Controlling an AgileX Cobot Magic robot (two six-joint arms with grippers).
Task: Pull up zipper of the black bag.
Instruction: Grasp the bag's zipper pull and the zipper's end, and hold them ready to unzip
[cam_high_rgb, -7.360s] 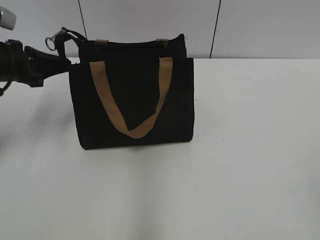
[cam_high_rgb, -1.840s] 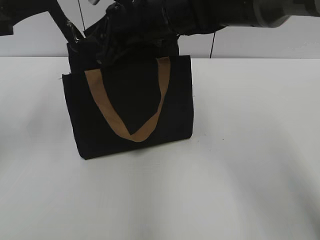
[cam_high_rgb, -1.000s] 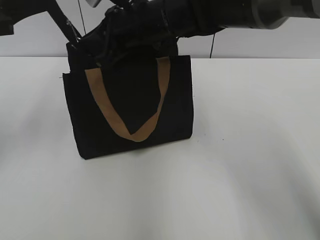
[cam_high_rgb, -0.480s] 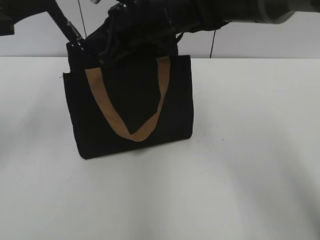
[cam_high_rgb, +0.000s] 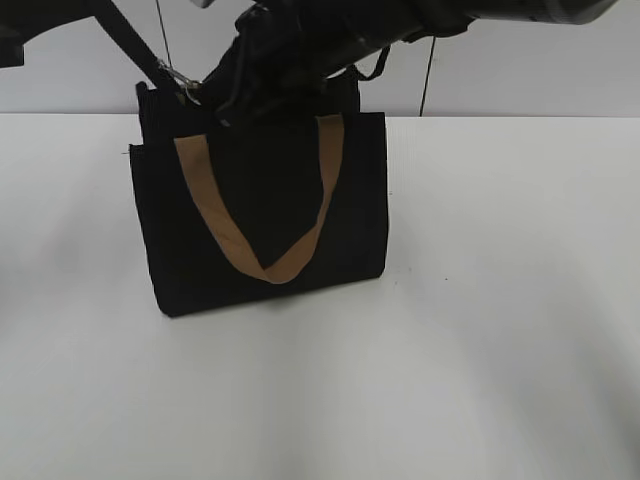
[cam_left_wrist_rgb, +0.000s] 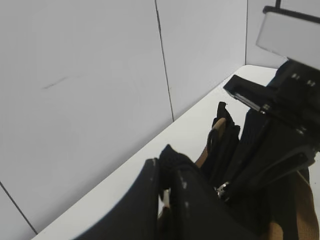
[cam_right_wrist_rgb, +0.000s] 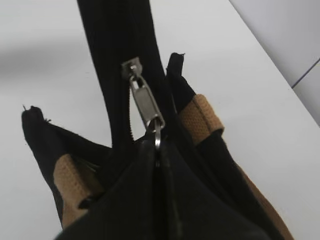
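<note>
The black bag (cam_high_rgb: 260, 200) stands upright on the white table, with a tan strap handle (cam_high_rgb: 215, 215) hanging down its front. My right gripper (cam_high_rgb: 235, 90) reaches across to the bag's top left. In the right wrist view it (cam_right_wrist_rgb: 157, 150) is shut on the ring of the silvery pull tab (cam_right_wrist_rgb: 146, 105) of the zipper (cam_right_wrist_rgb: 120, 45), whose black line runs away from the jaws. My left gripper (cam_left_wrist_rgb: 167, 195) is shut on a black fabric strap end (cam_left_wrist_rgb: 171, 157) up beyond the bag's left end. The strap runs taut up to the left in the exterior view.
The white table (cam_high_rgb: 480, 300) spreads in front and to the right of the bag. Grey wall panels (cam_high_rgb: 520, 70) stand close behind. The zipper's metal slider (cam_high_rgb: 182, 82) hangs on the taut strap. The right arm (cam_left_wrist_rgb: 280, 105) fills the right of the left wrist view.
My right gripper has moved far left to the bag's top left. The bag has stayed in about the same place. The zipper's metal slider on the strap now shows.
</note>
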